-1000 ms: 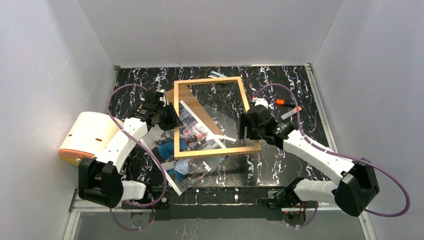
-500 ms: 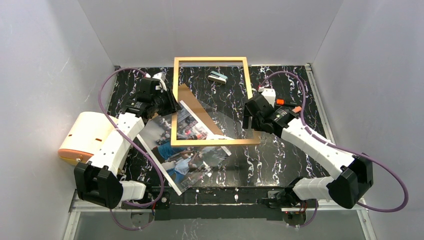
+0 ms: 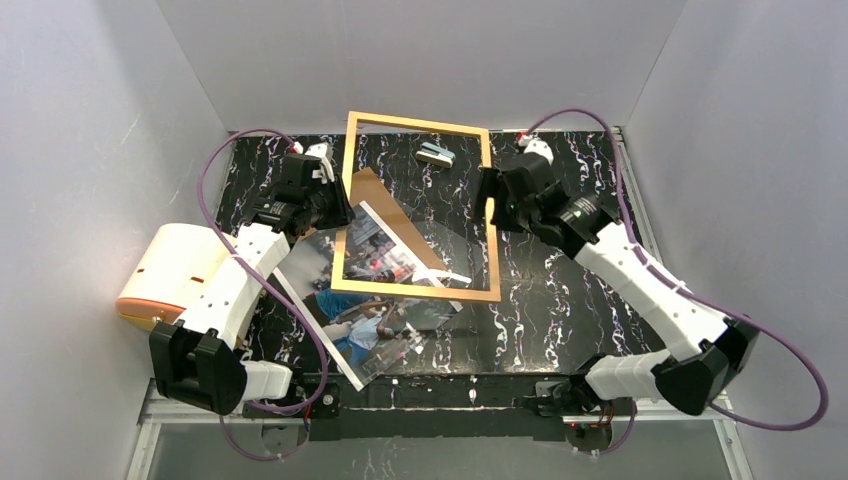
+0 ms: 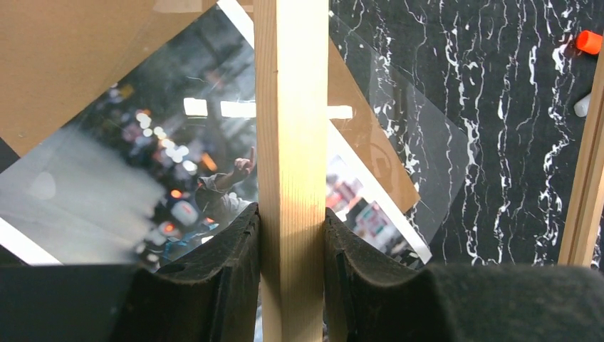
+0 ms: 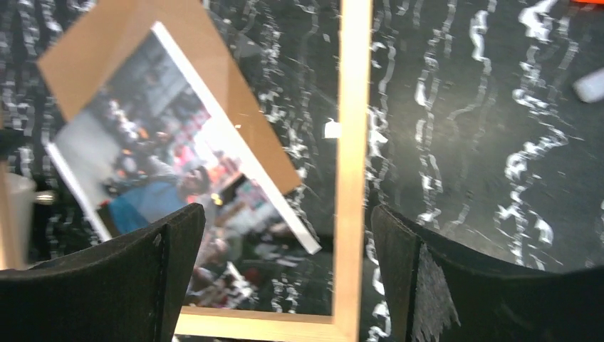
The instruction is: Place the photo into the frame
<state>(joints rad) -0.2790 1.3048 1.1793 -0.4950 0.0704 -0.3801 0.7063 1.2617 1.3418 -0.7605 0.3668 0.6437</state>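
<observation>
1. The photo (image 3: 370,320) is not in the frame (image 3: 415,291). It lies flat and askew on the table (image 3: 570,310). Its far corner shows through the frame's opening, and the rest reaches out past the frame's near rail towards my arm bases.
2. A plain brown backing board (image 4: 71,57) sits under the photo's far end, only partly inside the frame's outline as I see it from above. A clear sheet (image 4: 427,142) lies over the board and part of the photo. I cannot tell if it is fixed to the frame.
3. The frame holds nothing. Its far rail rides high in the top view, so it looks lifted and tilted. I cannot tell if its near rail touches the photo.
4. My left gripper (image 4: 292,221) is clamped on the frame's left rail, with both pads pressed flat against the wood.
5. My right gripper (image 5: 285,214) hangs over the frame's right rail with its jaws spread wide. The rail runs between the fingers and touches neither, so it grips nothing.
6. A small grey-teal object (image 3: 435,154) shows through the opening near the frame's far rail.
7. An orange-capped item (image 4: 587,41) lies on the table just beyond the frame's right rail.
8. A cream and orange device (image 3: 175,270) stands well left of the frame.
</observation>
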